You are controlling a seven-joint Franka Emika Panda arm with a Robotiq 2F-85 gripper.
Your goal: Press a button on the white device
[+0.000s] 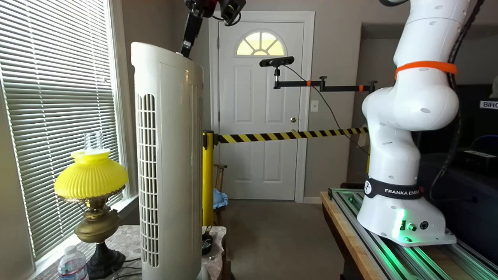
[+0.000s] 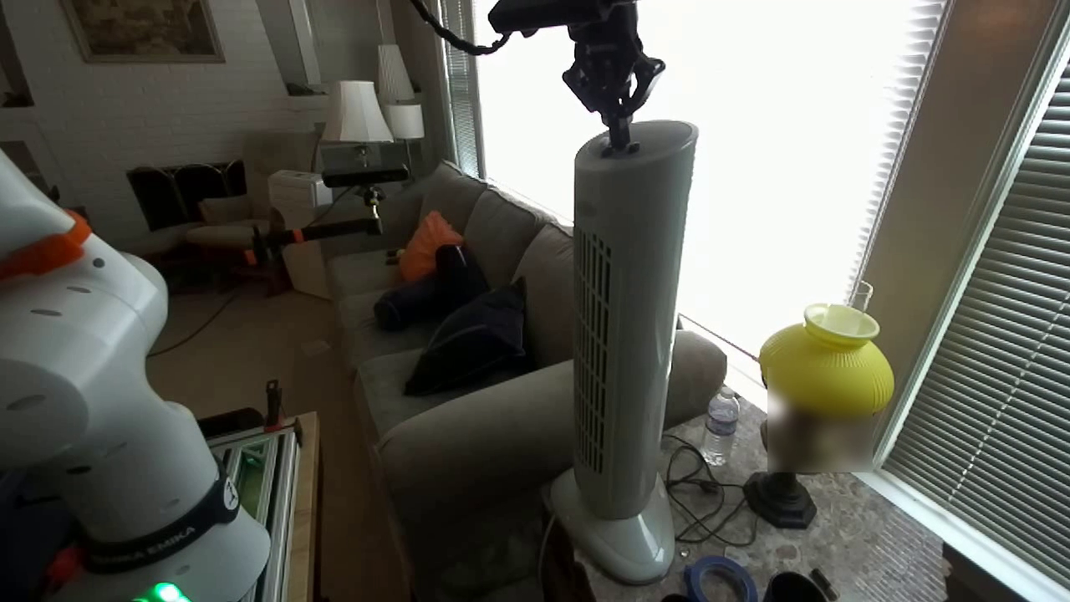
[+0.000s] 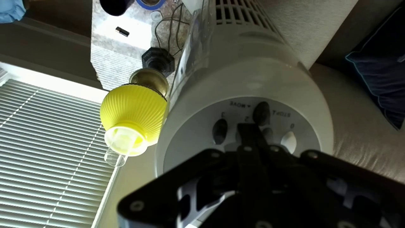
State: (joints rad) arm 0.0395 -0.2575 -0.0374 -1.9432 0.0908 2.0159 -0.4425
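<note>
The white device, a tall tower fan, stands upright on a side table in both exterior views (image 1: 175,163) (image 2: 631,318). In the wrist view its grey top panel (image 3: 186,148) fills the middle. The panel has a dark button marked 3 (image 3: 220,131), a dark knob by the MOVE and STOP labels (image 3: 261,113) and a pale button marked 0 (image 3: 288,142). My gripper (image 1: 186,50) points down at the fan top, also in an exterior view (image 2: 619,138). Its fingers are shut and empty. The fingertips (image 3: 248,128) cover the button marked 2; I cannot tell whether they touch it.
A yellow-shaded lamp (image 1: 91,175) and a water bottle (image 2: 720,426) stand near the fan on the side table. Loose cables (image 2: 706,493) and blue tape (image 2: 720,579) lie there too. A sofa (image 2: 493,418) is beside the fan, and window blinds (image 1: 58,109) are behind the lamp.
</note>
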